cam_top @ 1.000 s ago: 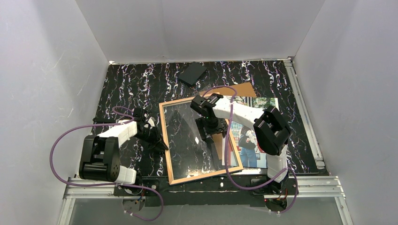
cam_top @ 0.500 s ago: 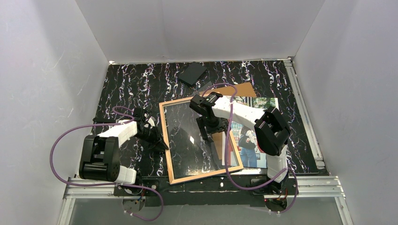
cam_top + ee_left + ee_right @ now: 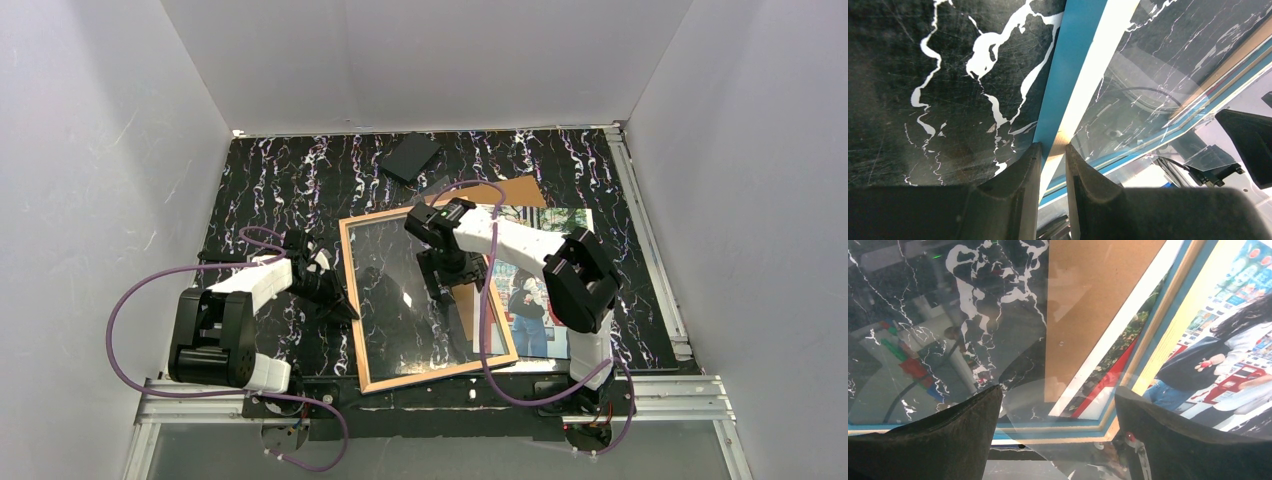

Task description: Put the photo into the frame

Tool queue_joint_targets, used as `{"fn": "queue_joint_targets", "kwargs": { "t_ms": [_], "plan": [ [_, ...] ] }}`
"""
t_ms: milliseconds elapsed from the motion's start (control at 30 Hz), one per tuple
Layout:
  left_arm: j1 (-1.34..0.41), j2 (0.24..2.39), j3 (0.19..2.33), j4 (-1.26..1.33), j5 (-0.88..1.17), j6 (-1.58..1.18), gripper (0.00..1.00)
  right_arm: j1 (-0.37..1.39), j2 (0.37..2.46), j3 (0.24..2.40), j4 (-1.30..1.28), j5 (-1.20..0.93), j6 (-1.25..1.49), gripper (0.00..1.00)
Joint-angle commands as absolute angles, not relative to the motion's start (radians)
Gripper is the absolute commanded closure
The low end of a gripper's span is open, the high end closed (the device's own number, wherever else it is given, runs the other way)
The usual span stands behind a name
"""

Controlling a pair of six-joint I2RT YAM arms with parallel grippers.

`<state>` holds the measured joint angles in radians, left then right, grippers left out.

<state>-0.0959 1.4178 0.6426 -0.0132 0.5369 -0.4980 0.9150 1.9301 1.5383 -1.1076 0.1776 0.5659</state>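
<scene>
**Frame.** The frame [image 3: 390,330] lies mid-table with its tan wood face up, its glass showing the marbled table [image 3: 270,190] beneath. Its right rail overlaps the photo's left edge. Whether the left rail is lifted off the table cannot be told.

**Photo.** The photo [image 3: 527,320] lies picture side up on the table, to the right of the frame. It is mostly outside the frame and is not yet seated. A brown board [image 3: 505,190] pokes out at the far side, partly under both.

**Left tool.** The left tool [image 3: 1053,165] is narrow and pinches the frame's left rail, the blue underside and pale edge running between its fingers [image 3: 1015,185]. Judged purpose: to anchor or steady the frame while the other arm works.

**Right tool.** The right tool [image 3: 1058,415] is spread wide and holds the clear pane by a corner. It hangs over the glass near the right rail, with board and photo visible through the pane.

**Assessment.** Insertion is not done. The right arm appears busy with the clear pane.
</scene>
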Motion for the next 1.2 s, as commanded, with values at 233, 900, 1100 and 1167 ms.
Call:
{"fn": "queue_joint_targets", "kwargs": {
  "t_ms": [233, 900, 1100, 1167],
  "plan": [
    [-0.100, 1.413, 0.682, -0.135, 0.579, -0.492, 1.00, 0.900, 1.717, 1.458, -0.945, 0.020, 0.551, 0.17],
    [-0.100, 1.424, 0.738, -0.195, 0.559, -0.472, 1.00, 0.816, 1.499, 1.378, -0.859, -0.196, 0.581, 0.08],
    [-0.100, 1.419, 0.734, -0.196, 0.554, -0.474, 1.00, 0.816, 1.450, 1.407, -0.863, -0.204, 0.597, 0.08],
    [-0.101, 1.413, 0.734, -0.196, 0.554, -0.474, 1.00, 0.816, 1.433, 1.412, -0.859, -0.192, 0.604, 0.08]
  ]
}}
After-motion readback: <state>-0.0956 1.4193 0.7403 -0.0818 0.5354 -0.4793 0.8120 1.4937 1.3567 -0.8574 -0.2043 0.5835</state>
